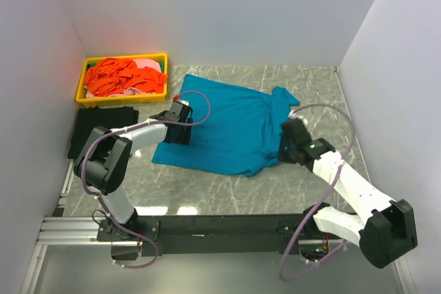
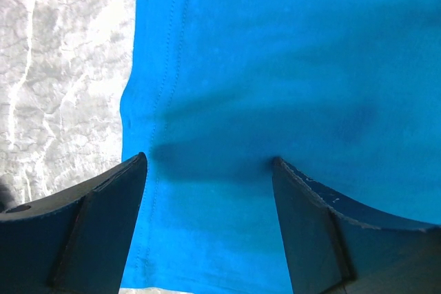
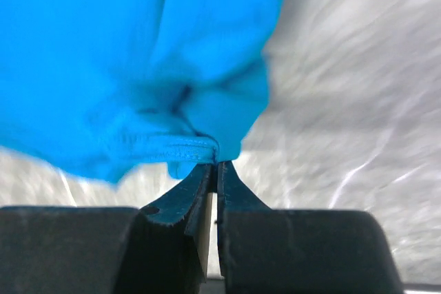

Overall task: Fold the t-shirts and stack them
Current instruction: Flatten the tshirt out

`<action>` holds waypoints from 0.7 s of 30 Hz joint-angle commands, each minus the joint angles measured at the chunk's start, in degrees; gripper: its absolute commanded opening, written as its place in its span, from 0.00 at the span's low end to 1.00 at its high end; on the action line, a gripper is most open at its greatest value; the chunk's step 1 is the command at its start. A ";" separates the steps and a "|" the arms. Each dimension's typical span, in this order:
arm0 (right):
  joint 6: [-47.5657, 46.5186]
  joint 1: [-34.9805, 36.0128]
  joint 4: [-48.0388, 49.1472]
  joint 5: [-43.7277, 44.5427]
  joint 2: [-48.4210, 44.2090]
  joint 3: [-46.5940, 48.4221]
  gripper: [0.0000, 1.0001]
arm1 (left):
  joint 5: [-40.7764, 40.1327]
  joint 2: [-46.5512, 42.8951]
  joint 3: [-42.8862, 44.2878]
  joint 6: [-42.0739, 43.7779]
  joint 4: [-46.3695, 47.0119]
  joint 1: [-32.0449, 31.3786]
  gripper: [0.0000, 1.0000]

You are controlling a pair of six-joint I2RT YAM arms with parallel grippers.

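A large teal-blue t-shirt [image 1: 227, 125] lies spread on the marble table, its right side rumpled. My left gripper [image 1: 177, 131] stands open at the shirt's left edge. In the left wrist view its gripper [image 2: 208, 163] has both fingertips [image 2: 117, 197] down on the teal cloth [image 2: 275, 67], beside a stitched hem. My right gripper [image 1: 284, 144] is at the shirt's right edge. In the right wrist view its gripper [image 3: 217, 164] is shut on a bunched hem of the teal shirt [image 3: 103, 46], lifted a little off the table. A black t-shirt [image 1: 103, 129] lies at the far left.
A yellow tray [image 1: 124, 58] at the back left holds orange-red t-shirts [image 1: 117, 77] and a pink one [image 1: 145, 65]. White walls close in the left, back and right sides. Bare marble [image 1: 207, 191] shows between the teal shirt and the arm bases.
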 commanded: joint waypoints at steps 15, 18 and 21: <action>-7.46 -12.19 7.70 -5.73 10.01 18.43 0.55 | -4.00 1.46 1.50 1.51 -2.09 0.20 0.78; -5.18 -12.19 9.89 -8.55 4.13 10.97 0.55 | -3.47 1.28 1.59 1.33 -2.09 0.37 0.79; -3.59 -12.28 11.82 -9.08 -0.80 3.75 0.52 | -3.21 1.19 1.67 1.25 -2.17 0.37 0.79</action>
